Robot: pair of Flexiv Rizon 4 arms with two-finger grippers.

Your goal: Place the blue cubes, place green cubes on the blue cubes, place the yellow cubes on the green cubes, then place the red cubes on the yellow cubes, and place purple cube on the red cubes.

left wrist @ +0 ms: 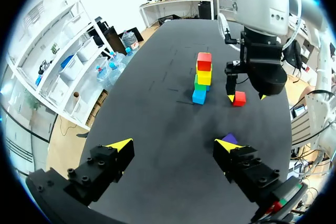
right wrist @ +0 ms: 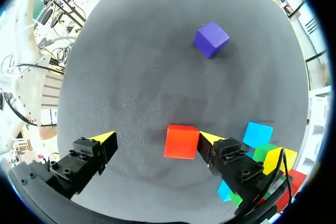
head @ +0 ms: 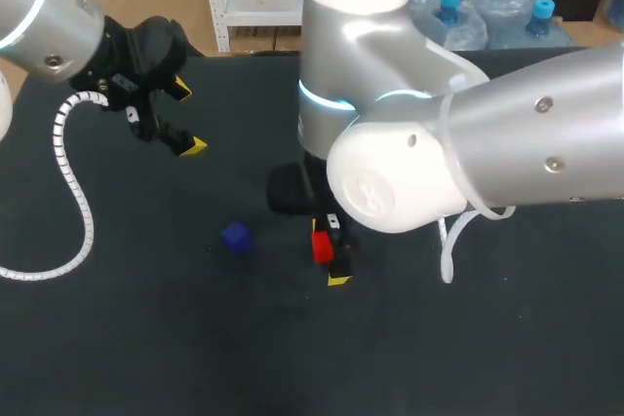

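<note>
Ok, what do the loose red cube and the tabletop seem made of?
Loose red cube: likely matte plastic or painted wood; even colour, crisp edges, no gloss. Tabletop: dark matte covering, perhaps felt or rubber; grainy speckled texture.

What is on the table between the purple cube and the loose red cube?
Nothing: in the right wrist view the stretch of dark table between the purple cube and the loose red cube is bare.

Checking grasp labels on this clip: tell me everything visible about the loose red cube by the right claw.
The loose red cube is plain and matte, flat on the dark table, apart from the stack. It lies between the right claw's open fingers, close beside one yellow tip, contact unclear, the other well clear.
</note>
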